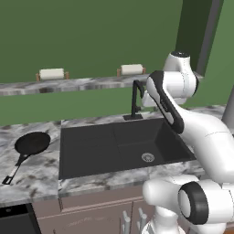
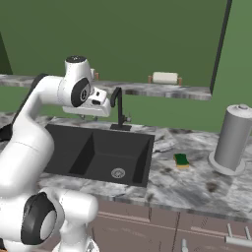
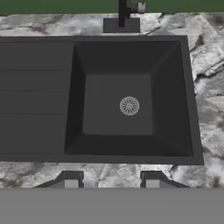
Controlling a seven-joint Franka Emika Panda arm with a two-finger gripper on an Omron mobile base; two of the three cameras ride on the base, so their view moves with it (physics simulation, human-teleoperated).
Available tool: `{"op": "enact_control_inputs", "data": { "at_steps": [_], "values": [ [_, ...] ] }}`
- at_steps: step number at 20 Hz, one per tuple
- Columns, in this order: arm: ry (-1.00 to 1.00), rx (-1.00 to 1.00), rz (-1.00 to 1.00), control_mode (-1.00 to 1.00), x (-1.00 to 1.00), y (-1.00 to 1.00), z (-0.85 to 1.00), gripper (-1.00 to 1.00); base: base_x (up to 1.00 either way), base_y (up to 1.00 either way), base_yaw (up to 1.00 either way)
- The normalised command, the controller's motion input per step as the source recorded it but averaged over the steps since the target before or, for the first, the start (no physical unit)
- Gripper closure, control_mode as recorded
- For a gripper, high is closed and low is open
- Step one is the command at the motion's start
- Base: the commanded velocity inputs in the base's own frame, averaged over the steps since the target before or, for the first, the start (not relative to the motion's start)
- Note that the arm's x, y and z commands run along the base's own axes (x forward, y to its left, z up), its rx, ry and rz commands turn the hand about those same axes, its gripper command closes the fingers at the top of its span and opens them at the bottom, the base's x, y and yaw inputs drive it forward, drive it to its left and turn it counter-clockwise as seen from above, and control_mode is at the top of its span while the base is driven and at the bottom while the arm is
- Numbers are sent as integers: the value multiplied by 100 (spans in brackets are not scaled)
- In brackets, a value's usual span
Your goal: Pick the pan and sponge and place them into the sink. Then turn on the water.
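I see my gripper [image 3: 112, 180] high above the sink [image 3: 190, 100], its fingers apart and holding nothing. The pan [image 1: 32, 143] lies on the counter [image 1: 36, 176] left of the basin (handle toward me), and the sponge [image 2: 181, 160] on the right.

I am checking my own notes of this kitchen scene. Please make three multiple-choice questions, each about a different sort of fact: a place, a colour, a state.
1. Where does the pan lie?
A. in the sink
B. on the counter left of the sink
C. on the shelf

2. What colour is the top of the sponge?
A. green
B. red
C. white

3. What is in the sink?
A. the pan
B. the sponge
C. nothing but its drain

Answers:
1 B, the pan rests on the marbled counter.
2 A, green over yellow.
3 C, the hand view shows a bare basin with the drain.
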Motion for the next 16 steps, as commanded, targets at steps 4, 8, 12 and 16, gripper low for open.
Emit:
{"op": "enact_control_inputs", "data": {
  "at_steps": [4,8,12,16],
  "values": [
    [-6,0,0,-100,-41,-2,1,-100,0,0,0],
    [-11,0,-6,-100,-100,25,0,-100,0,0,0],
    [-4,2,-2,-100,-100,84,0,-100,0,0,0],
    [0,4,0,-100,-93,100,0,-100,0,0,0]
  ]
}}
